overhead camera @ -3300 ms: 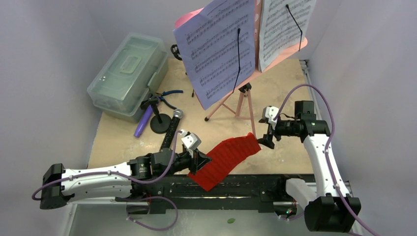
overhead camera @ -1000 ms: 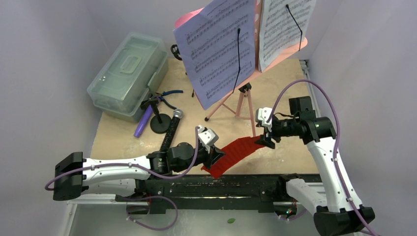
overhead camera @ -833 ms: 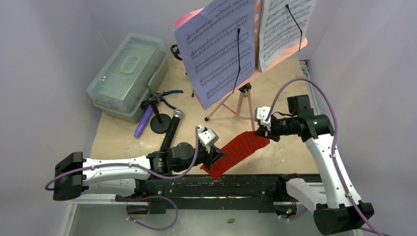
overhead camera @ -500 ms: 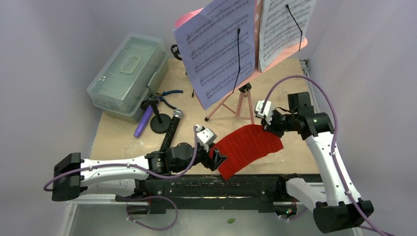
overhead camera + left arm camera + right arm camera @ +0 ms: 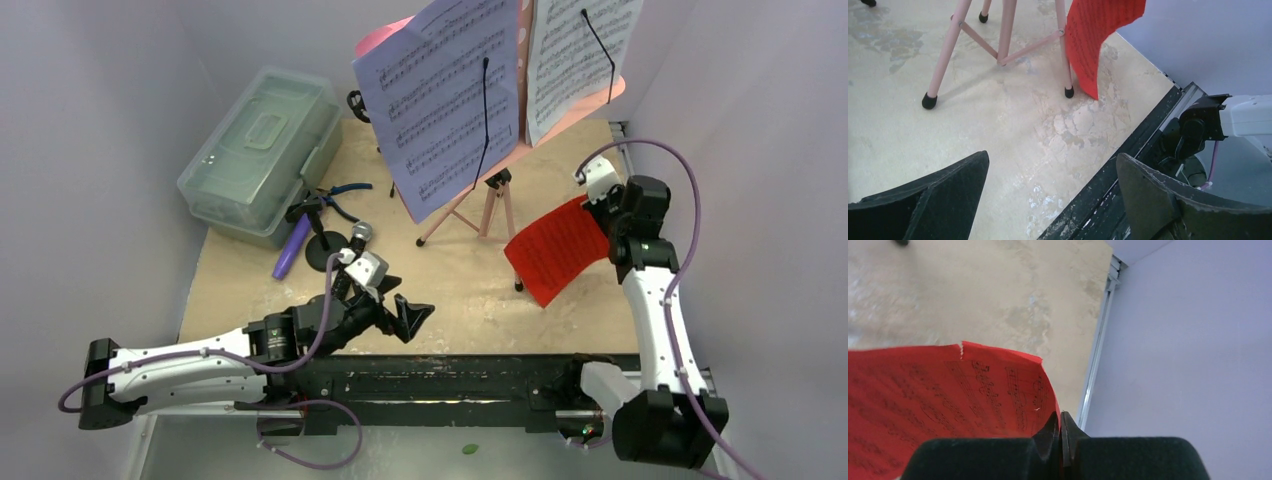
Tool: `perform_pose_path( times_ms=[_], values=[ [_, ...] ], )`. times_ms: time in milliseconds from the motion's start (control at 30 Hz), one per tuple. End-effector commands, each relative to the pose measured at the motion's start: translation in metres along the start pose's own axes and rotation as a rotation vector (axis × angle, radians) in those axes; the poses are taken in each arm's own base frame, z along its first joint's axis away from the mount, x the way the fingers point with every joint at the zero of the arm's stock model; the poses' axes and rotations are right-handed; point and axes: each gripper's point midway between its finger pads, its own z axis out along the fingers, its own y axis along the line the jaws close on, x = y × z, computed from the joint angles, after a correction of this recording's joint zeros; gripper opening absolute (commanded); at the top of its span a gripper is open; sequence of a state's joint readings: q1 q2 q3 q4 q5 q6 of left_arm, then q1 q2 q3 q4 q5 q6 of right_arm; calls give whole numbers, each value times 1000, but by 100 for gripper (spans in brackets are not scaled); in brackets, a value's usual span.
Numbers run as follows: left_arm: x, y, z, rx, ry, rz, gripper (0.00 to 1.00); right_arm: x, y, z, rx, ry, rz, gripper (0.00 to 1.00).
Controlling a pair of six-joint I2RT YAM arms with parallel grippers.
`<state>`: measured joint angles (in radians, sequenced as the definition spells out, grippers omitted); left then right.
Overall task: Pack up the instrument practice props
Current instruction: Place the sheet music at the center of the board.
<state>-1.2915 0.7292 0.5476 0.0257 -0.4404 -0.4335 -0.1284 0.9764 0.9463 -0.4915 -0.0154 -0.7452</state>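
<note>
The red sheet-music page [image 5: 556, 250] hangs curled above the right side of the table, and my right gripper [image 5: 600, 205] is shut on its upper edge. In the right wrist view the red page [image 5: 943, 390] is pinched between the closed jaws of the right gripper [image 5: 1060, 427]. My left gripper [image 5: 408, 318] is open and holds nothing, high over the near table edge. The pink music rack's tripod legs [image 5: 492, 205] stand mid-table, carrying a lilac page [image 5: 440, 100] and a white page [image 5: 580, 55]. A purple microphone [image 5: 293, 248], a black-silver microphone [image 5: 352, 250] and a black mic tripod [image 5: 318, 240] lie at the left.
A clear greenish case [image 5: 260, 150] sits closed at the back left, with blue-handled pliers [image 5: 345, 190] beside it. A black rail [image 5: 480, 375] runs along the near edge. In the left wrist view the rack legs [image 5: 948, 50] and the red page [image 5: 1093, 35] are ahead.
My left gripper let go of the red page and drew back to the left. My right gripper shut on the page's edge and carried it up and to the right.
</note>
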Motion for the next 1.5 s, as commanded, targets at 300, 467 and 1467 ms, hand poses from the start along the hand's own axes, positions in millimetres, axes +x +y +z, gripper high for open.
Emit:
perform_pose_path(
  times_ms=[300,467,1467],
  values=[
    [18,29,-33,-41,-27,-128,100,-43,-62,143,263,-125,488,0],
    [16,34,-39,-51,-41,-143,100,-41,-69,192,295,-93,566,0],
    [-72,-9,-68,171,-241,-171,100,-56,-17,109,-53,-127,690,87]
  ],
)
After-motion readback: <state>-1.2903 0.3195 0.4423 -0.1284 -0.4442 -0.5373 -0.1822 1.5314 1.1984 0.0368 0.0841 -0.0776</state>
